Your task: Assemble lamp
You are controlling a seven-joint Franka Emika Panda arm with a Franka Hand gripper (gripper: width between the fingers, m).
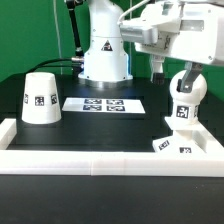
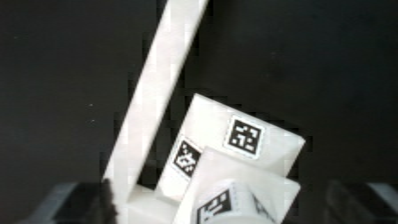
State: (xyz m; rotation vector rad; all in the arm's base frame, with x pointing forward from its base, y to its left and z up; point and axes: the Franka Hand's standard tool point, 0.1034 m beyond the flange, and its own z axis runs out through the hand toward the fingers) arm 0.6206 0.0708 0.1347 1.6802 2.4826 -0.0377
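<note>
The widest free room is the bare black table [image 1: 110,128] in the middle, between the shade [image 1: 40,97] on the exterior view's left and the bulb [image 1: 186,90] on its right. Only the flat marker board [image 1: 105,103] lies there, too low to block a pass above it. The arm's white pedestal [image 1: 105,55] closes the back. The raised border wall [image 1: 100,163] fences the front edge and both sides. The base [image 1: 172,146] lies just beside the front wall, leaving little room between them; the wrist view cannot settle whether they touch. The bulb stands upright over the base, and the gripper [image 1: 186,70] fills the room above its head.
</note>
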